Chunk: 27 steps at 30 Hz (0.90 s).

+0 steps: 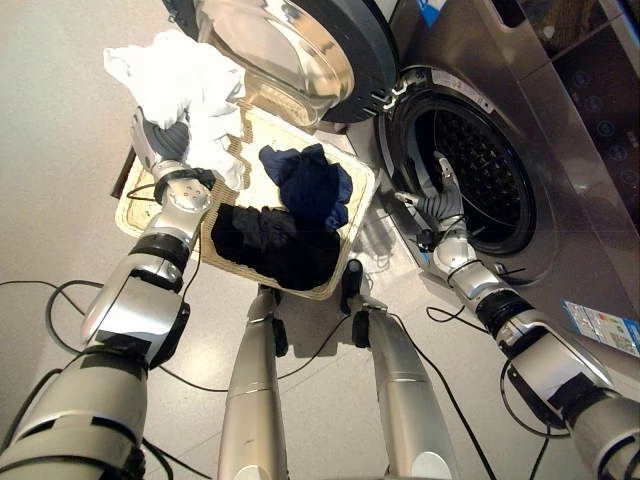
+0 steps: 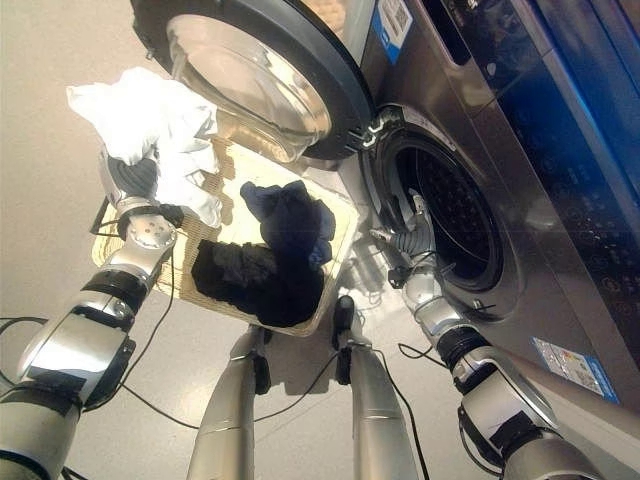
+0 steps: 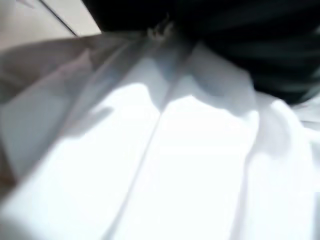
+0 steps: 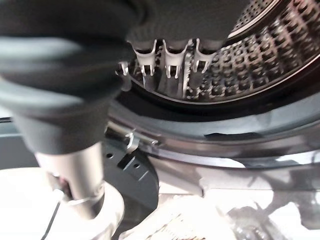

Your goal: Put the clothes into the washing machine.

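My left hand [image 1: 160, 140] holds a white garment [image 1: 185, 85] up in the air over the left end of a woven basket [image 1: 362, 200]; the cloth drapes over the fingertips and hides them. White folds [image 3: 190, 165] lie close before the left wrist camera. In the basket lie a dark blue garment [image 1: 310, 185] and a black garment [image 1: 270, 245]. My right hand [image 1: 443, 205] is at the lower left rim of the washing machine's drum [image 1: 480, 170], fingers [image 4: 167, 62] straight and holding nothing.
The machine's round door [image 1: 290, 50] stands swung open, its glass bowl hanging over the basket's far edge, close to the raised white garment. The basket sits on pale floor just left of the drum opening. The machine's grey front [image 1: 560, 120] runs along the right.
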### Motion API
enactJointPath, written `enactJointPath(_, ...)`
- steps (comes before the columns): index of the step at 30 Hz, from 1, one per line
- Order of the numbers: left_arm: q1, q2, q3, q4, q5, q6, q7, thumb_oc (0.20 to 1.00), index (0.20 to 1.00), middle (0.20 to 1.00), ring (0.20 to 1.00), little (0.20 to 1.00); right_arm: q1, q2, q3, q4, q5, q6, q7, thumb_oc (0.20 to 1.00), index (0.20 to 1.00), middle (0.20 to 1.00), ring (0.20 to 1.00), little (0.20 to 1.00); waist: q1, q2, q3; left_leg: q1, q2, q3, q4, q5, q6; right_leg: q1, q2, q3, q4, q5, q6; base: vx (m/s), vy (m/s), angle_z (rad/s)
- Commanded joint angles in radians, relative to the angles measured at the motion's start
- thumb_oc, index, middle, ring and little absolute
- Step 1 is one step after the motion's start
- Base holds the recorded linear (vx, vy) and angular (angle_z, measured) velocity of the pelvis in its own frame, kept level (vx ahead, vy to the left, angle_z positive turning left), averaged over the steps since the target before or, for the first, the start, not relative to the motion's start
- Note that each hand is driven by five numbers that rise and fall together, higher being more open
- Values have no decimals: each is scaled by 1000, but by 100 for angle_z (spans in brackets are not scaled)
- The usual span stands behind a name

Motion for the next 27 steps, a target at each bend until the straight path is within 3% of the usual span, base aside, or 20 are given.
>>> enactJointPath(1,21,-35,57,-59,109,-111,108,200,200,200,200,200,39,-2,-64,-67,-17,-63,-12,1000,1000,1000,1000,1000,23,26,-22,82,-58,14,17,-107,-28,55,-26,-46,9,-16,120,-14,-34,11)
enactJointPath(7,98,-55,57,-153,253,-162,167,200,200,200,200,200,69,7,-67,-126,3,-59,42,1000,1000,1000,1000,1000,41,32,-22,133,-72,2,15,-127,-20,104,-39,-53,6,-23,124,-3,-35,7)
enactJointPath(9,143,-62,42,-223,369,-173,196,200,200,200,200,200,90,8,-69,-192,121,-45,203,1000,1000,1000,1000,1000,52,36,-22,163,-80,-5,8,-135,-17,132,-47,-60,-3,-22,126,6,-52,5)
enactJointPath(10,151,-61,39,-239,386,-173,197,200,200,200,200,200,97,9,-71,-208,147,-43,230,1000,1000,1000,1000,1000,54,37,-22,170,-82,-6,6,-136,-16,138,-49,-61,-5,-22,127,9,-44,13)
enactJointPath(13,196,-56,12,-299,495,-194,198,200,200,200,200,200,124,19,-84,-292,392,-11,486,1000,1000,1000,1000,1000,67,37,-22,200,-94,-19,2,-142,-14,169,-59,-74,-12,-23,126,11,-41,9)
enactJointPath(18,216,-55,-17,-327,584,-231,189,200,200,200,200,200,128,39,-96,-345,590,55,720,1000,1000,1000,1000,1000,80,36,-22,230,-107,-34,4,-146,-11,211,-70,-86,-23,-25,125,24,-39,10)
enactJointPath(23,202,-55,-47,-327,605,-264,161,200,200,200,200,200,89,50,-87,-351,637,101,762,1000,1000,1000,1000,1000,90,40,-22,240,-113,-42,4,-144,-8,225,-77,-91,-29,-20,125,17,-18,6)
enactJointPath(27,162,-57,-108,-345,625,-302,108,200,200,200,200,200,-17,68,-77,-310,591,135,704,1000,1000,1000,1000,1000,106,53,-22,259,-120,-46,-3,-142,-2,241,-86,-98,-34,-10,129,26,-7,11)
